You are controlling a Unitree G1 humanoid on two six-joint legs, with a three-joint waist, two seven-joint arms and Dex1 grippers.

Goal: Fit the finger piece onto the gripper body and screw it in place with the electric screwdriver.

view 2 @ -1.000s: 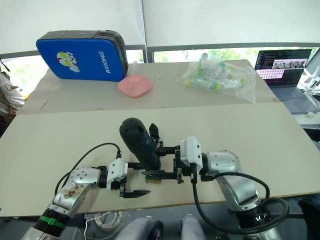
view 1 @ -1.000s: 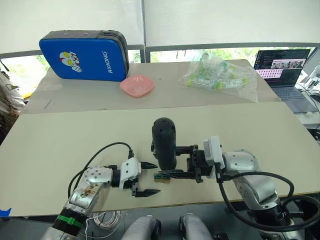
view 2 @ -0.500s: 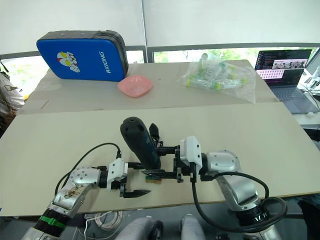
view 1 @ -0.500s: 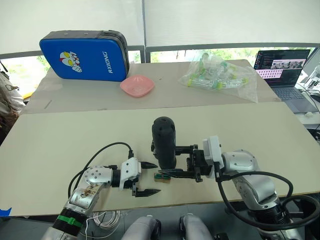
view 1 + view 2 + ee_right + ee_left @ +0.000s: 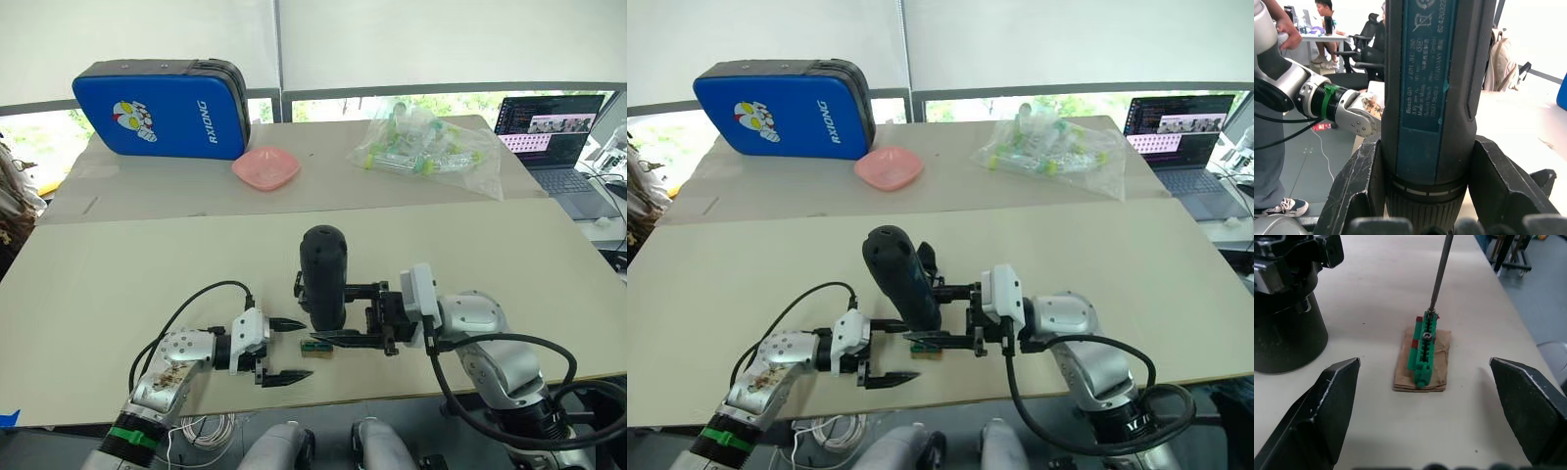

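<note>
Little has moved; my right gripper (image 5: 355, 315) still clamps the electric screwdriver (image 5: 323, 277), its bit seemingly touching the green-and-tan block (image 5: 1423, 353) between my left gripper's (image 5: 286, 349) wide-open fingers.

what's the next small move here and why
Probably press the electric screwdriver straight down and spin the bit to pick up the screw. The right end effector is shut on the screwdriver, and in the left wrist view its bit tip already meets the end of the green block, where a screw head sits. The left end effector waits open beside it.
</note>
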